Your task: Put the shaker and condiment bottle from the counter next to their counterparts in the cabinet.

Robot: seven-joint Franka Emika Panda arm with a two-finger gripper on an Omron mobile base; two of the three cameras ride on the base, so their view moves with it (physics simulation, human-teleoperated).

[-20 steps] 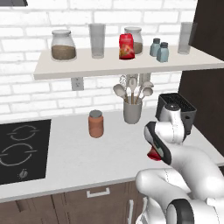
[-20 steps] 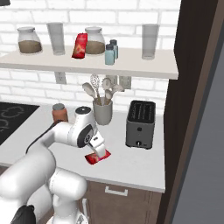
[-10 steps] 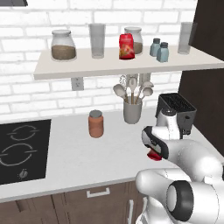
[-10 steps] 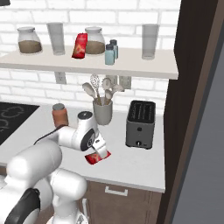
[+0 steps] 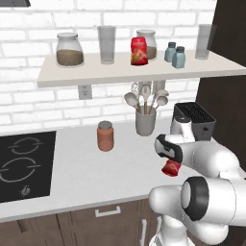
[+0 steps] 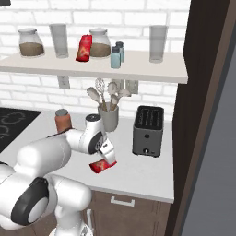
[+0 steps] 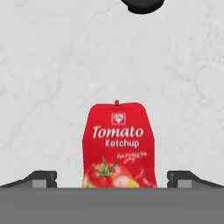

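Note:
The condiment bottle (image 7: 118, 144), a red tomato ketchup bottle, lies on its side on the white counter near the front edge (image 5: 171, 168) (image 6: 102, 166). My gripper (image 7: 113, 178) hovers just above it, open, with one finger on each side and nothing held (image 6: 109, 156). On the cabinet shelf (image 5: 144, 73) (image 6: 143, 70) an identical red bottle (image 5: 139, 51) (image 6: 83, 48) leans against a glass jar. Two pale blue shakers (image 5: 175, 54) (image 6: 117, 54) stand side by side to its right.
An orange-brown jar (image 5: 105, 136) (image 6: 62, 120), a utensil holder (image 5: 145, 121) (image 6: 109, 118) and a black toaster (image 5: 194, 117) (image 6: 148, 131) stand on the counter behind the bottle. A cooktop (image 5: 24, 163) lies left. Jars and glasses fill the shelf. A dark tall panel (image 6: 207, 115) bounds the right.
The arm's lower links have swung round while the hand stays over the red bottle. The bottle has not moved and the jaws remain open.

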